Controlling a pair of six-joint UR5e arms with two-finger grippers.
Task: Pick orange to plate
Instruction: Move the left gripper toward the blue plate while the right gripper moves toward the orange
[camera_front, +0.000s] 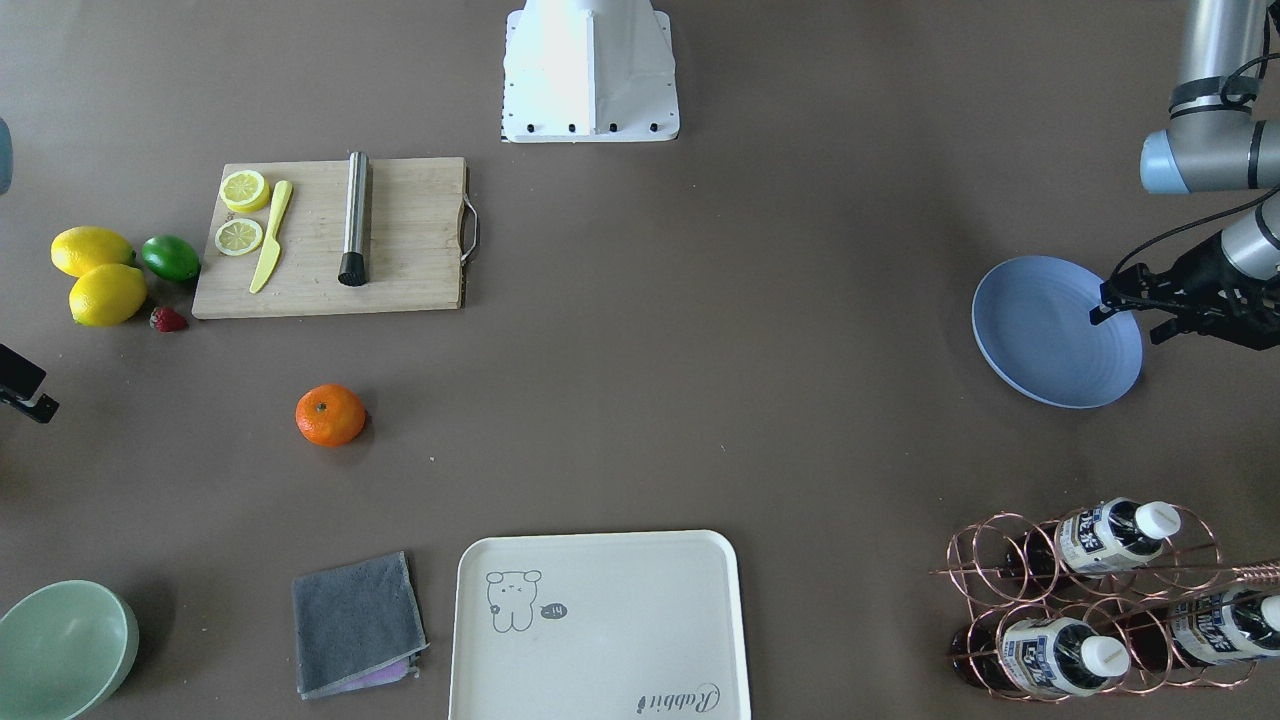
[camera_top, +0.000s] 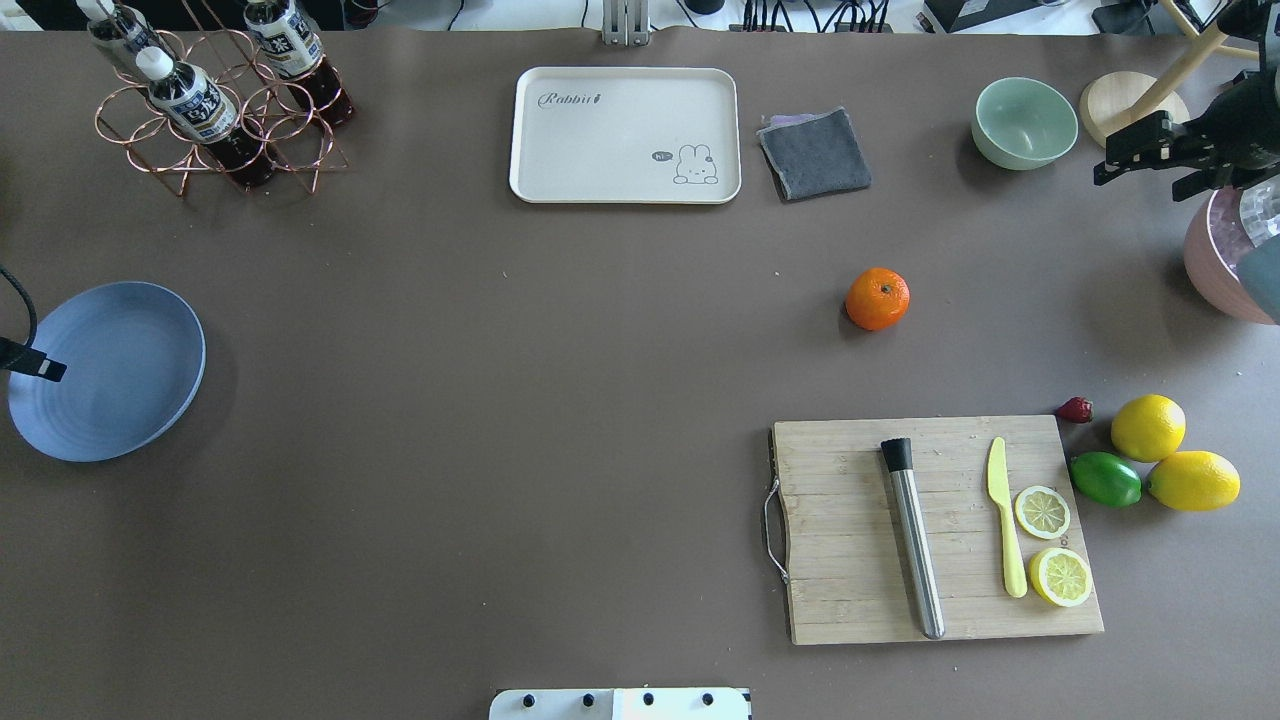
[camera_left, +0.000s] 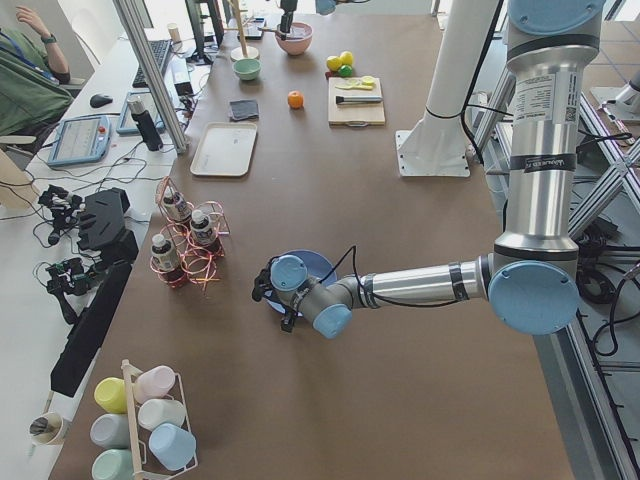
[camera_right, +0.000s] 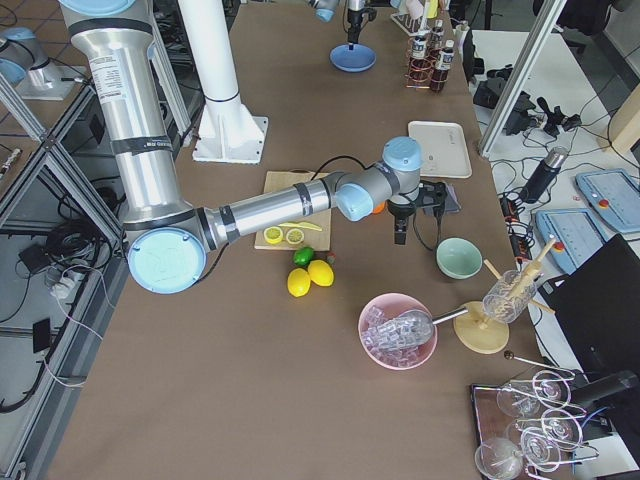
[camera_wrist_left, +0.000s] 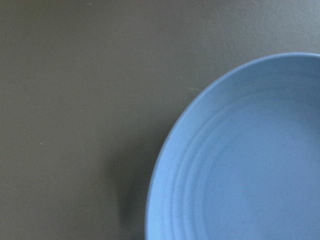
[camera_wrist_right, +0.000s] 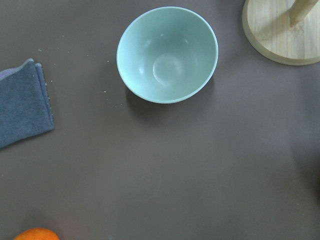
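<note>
The orange (camera_front: 331, 415) sits alone on the brown table, between the cutting board and the grey cloth; it also shows in the overhead view (camera_top: 878, 299) and at the bottom-left edge of the right wrist view (camera_wrist_right: 36, 234). The light-blue plate (camera_front: 1055, 345) lies bare at the table's far side from the orange (camera_top: 105, 370) and fills the right part of the left wrist view (camera_wrist_left: 250, 160). My left gripper (camera_front: 1126, 328) hovers over the plate's outer rim, open and holding nothing. My right gripper (camera_top: 1138, 185) hangs open beside the pale-green bowl, well away from the orange.
A wooden cutting board (camera_top: 860, 600) carries a steel muddler, a yellow knife and two lemon halves. Two lemons (camera_top: 1148, 427), a lime and a strawberry lie beside it. A cream tray (camera_top: 625, 135), grey cloth (camera_top: 815, 152), green bowl (camera_top: 1024, 122), pink bowl (camera_top: 1225, 260) and bottle rack (camera_top: 215, 100) line the table's edges.
</note>
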